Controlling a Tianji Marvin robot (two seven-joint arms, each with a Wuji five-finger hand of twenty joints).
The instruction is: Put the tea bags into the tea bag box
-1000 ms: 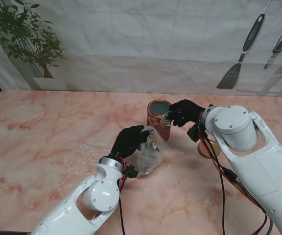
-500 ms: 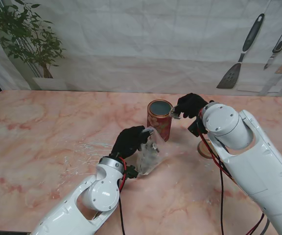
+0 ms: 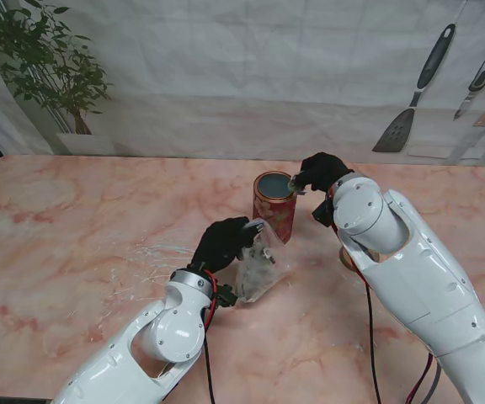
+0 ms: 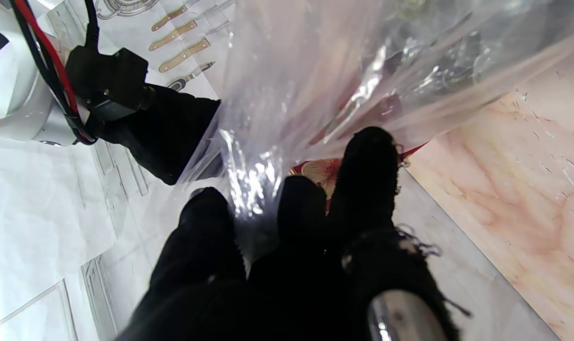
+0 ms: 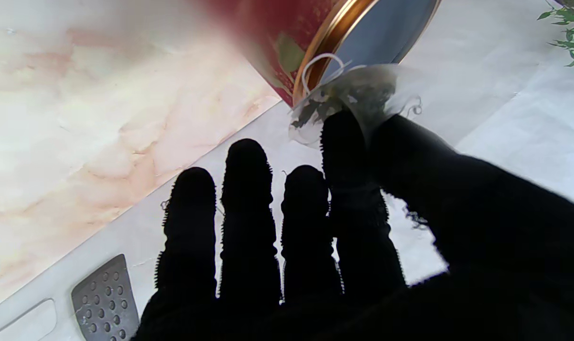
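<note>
A round metal tin, the tea bag box [image 3: 274, 205], stands upright on the glossy pink-veined marble tabletop [image 3: 74, 227]. Its wall is dark red with a leaf print, its rim gold, and its open mouth shows a dull grey-blue inside. All places here are told from this tin.

The right hand [image 3: 318, 172], in a black knitted glove, hovers at the tin's rim on its right side. Thumb and forefinger pinch a tea bag [image 5: 358, 92]: a thin, see-through pouch with dark leaf inside and a loop of white string [image 5: 321, 64] at its top. The bag hangs just at the gold rim, beside the mouth; whether it touches the rim cannot be told. The other three fingers [image 5: 248, 189] are stretched out straight and hold nothing.

The left hand [image 3: 223, 241], also gloved in black, is nearer to me than the tin and to its left. Its fingers are closed on the upper edge of a clear, crinkled plastic bag [image 3: 259, 263], which sags to the tabletop just beside the tin's foot. Small pale things lie inside the bag, too blurred to name.
</note>
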